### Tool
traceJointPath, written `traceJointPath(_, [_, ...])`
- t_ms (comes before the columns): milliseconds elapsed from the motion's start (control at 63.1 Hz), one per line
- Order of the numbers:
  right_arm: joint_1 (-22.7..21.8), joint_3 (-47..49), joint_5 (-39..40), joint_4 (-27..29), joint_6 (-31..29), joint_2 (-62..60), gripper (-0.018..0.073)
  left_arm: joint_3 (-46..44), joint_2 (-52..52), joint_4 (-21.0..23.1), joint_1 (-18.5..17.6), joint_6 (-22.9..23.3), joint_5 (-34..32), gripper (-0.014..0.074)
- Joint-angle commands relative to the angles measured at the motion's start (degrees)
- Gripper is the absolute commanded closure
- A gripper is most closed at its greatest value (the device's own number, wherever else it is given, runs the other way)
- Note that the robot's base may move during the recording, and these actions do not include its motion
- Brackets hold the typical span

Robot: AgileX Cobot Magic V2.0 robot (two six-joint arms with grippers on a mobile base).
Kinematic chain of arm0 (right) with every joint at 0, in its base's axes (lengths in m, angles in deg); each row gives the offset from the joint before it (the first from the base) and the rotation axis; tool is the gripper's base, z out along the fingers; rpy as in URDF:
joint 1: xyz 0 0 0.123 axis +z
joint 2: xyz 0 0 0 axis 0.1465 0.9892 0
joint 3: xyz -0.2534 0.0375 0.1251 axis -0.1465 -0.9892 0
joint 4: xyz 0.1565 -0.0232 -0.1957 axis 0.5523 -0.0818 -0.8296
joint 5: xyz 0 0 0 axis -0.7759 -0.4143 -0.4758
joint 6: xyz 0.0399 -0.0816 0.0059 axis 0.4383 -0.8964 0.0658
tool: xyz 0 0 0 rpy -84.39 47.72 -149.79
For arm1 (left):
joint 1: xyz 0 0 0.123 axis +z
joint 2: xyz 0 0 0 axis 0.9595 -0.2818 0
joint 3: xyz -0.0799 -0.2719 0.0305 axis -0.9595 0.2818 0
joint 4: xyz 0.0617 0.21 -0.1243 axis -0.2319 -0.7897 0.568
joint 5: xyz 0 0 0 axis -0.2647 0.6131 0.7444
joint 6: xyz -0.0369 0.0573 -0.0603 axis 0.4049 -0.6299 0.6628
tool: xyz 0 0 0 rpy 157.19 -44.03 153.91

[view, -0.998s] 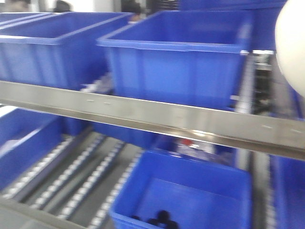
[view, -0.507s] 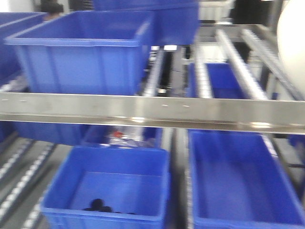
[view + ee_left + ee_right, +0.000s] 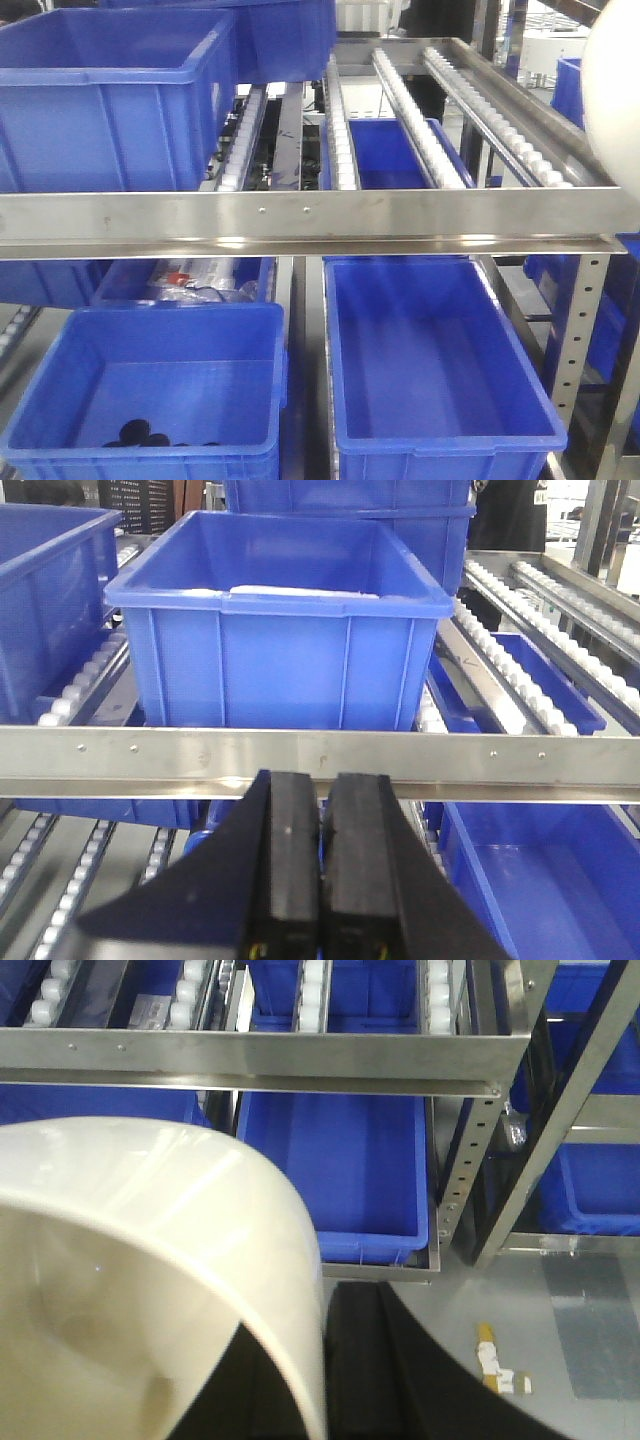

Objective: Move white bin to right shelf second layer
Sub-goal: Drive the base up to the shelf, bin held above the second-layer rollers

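Transport with the load aloft, at a guess: white bin (image 3: pixel 614 100) hanging at 2 o'clock in the front view, cut off by the frame edge, level with the right shelf second layer (image 3: pixel 455 120) but not yet over it. In the right wrist view, filling the 8 o'clock half of the frame, with the right gripper (image 3: pixel 350 1360) apparently clamped on its wall; exact pad contact hidden behind the cream plastic. Left gripper (image 3: pixel 322 865) pressed closed on nothing, parked just short of the front bar (image 3: pixel 320 762).

To do it well:

- Aim for the bare roller lanes (image 3: pixel 400 100) at 1 o'clock of the front view, to the 3 o'clock side of the upper blue crate (image 3: pixel 110 100).
- Lift the rounded base clear over the front bar before travelling inward; a clip there would likely tilt the tub in the grip.
- Set down across at least two roller rails, base flat, not in a gap between them, above the open blue crate below (image 3: pixel 430 370).
- Expect some rolling on the sloped rollers towards the bar; release low and gently, close behind the bar.
- Leave the left arm where it is, out of the path.
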Motion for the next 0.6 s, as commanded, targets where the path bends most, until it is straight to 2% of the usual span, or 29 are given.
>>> traceJointPath(0, [-0.4, 1.7, 5.3, -0.3, 0.1, 0.4, 0.051, 2.1, 0.2, 0.1, -0.3, 0.4, -4.8, 0.0512])
traceJointPath(586, [-0.4, 1.7, 5.3, -0.3, 0.1, 0.5, 0.051, 2.1, 0.2, 0.1, -0.3, 0.4, -4.8, 0.0512])
